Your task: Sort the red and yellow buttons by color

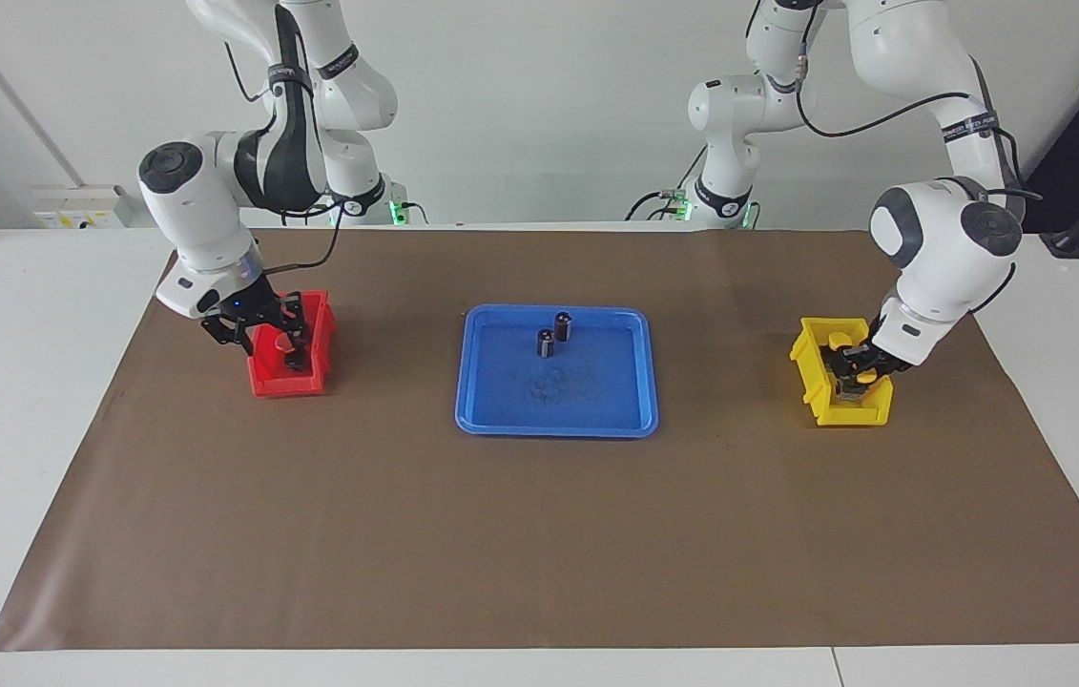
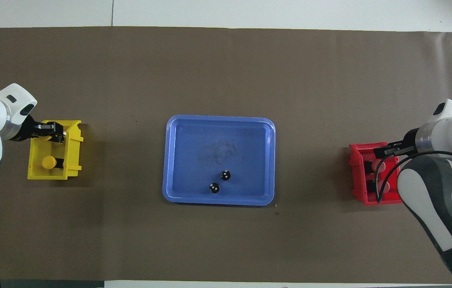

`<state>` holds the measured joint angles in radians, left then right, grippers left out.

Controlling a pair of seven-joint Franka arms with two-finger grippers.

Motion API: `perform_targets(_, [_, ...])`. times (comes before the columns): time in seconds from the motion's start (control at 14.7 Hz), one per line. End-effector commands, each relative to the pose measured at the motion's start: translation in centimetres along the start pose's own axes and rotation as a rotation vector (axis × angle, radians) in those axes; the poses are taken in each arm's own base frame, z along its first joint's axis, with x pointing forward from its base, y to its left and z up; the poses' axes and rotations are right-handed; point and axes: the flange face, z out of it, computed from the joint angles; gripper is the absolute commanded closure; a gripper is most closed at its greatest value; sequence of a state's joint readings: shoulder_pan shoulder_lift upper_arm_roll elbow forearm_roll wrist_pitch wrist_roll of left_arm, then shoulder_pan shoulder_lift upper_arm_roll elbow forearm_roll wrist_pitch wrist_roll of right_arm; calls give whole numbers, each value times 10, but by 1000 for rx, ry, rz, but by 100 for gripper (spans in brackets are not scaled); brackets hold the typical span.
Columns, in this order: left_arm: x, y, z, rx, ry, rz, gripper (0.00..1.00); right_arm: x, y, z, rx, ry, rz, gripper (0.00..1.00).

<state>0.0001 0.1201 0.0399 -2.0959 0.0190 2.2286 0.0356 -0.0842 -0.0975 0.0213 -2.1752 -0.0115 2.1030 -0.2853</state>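
The left gripper (image 1: 856, 374) was seen clamped on a yellow button (image 1: 865, 375) inside the yellow bin (image 1: 807, 355); the right gripper's (image 1: 291, 345) jaws were open and empty. The buttons were judged light, rigid, best held at the boxy base.

Both white Franka arms reach down at their own table ends, the left black two-finger gripper (image 1: 856, 374) and the right one (image 1: 283, 336) each lowered, wrists bent.

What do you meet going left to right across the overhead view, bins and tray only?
Yellow plastic bin under the left gripper → blue plastic tray → red plastic bin under the right gripper.
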Motion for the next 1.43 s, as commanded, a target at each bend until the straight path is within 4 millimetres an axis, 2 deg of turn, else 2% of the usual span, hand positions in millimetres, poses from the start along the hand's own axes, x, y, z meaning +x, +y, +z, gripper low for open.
perform_targets(0.0, [-7, 0, 10, 10, 30, 17, 99, 19, -8, -48, 17, -9, 29, 18])
perform_targets(0.07, [-6, -1, 18, 10, 39, 14, 98, 23, -17, -68, 18, -15, 62, 17])
perform_targets(0.14, [-7, 1, 23, 10, 45, 18, 93, 25, -19, -85, 19, -23, 85, 10])
perform_targets(0.2, [-7, 0, 23, 11, 48, 18, 80, 27, -23, -106, 17, -16, 109, 0])
perform_targets(0.27, [-6, 0, 22, 11, 45, 18, 65, 31, -29, -131, 18, -13, 143, 0])
perform_targets(0.34, [-5, 1, 20, 11, 45, 17, 57, 33, -29, -160, 18, -13, 190, 0])
perform_targets(0.41, [-4, 0, 13, 11, 44, 17, 52, 37, -22, -175, 20, -30, 217, 0])
perform_targets(0.61, [6, -2, -19, 11, 15, 18, 33, 43, -10, -204, 21, -36, 237, 0])
perform_targets(0.75, [14, -1, -45, 11, -18, 20, 28, 43, -6, -205, 25, -64, 244, 0])
perform_targets(0.81, [17, 2, -57, 11, -33, 23, 25, 40, 7, -205, 28, -62, 270, 0])
perform_targets(0.88, [17, 4, -65, 12, -40, 26, 18, 36, 19, -200, 28, -71, 292, 0])
perform_targets(0.95, [14, 5, -81, 11, -21, 29, 5, 32, 28, -193, 31, -83, 304, 0])
perform_targets(1.02, [11, 5, -92, 11, -8, 29, 0, 26, 34, -187, 31, -96, 318, 0])
perform_targets(1.29, [-14, 16, -152, 10, 9, 46, 0, 14, 33, -179, 23, -122, 326, 0])
perform_targets(1.36, [-20, 28, -167, 10, -2, 68, 0, 14, 34, -180, 23, -121, 324, 0])
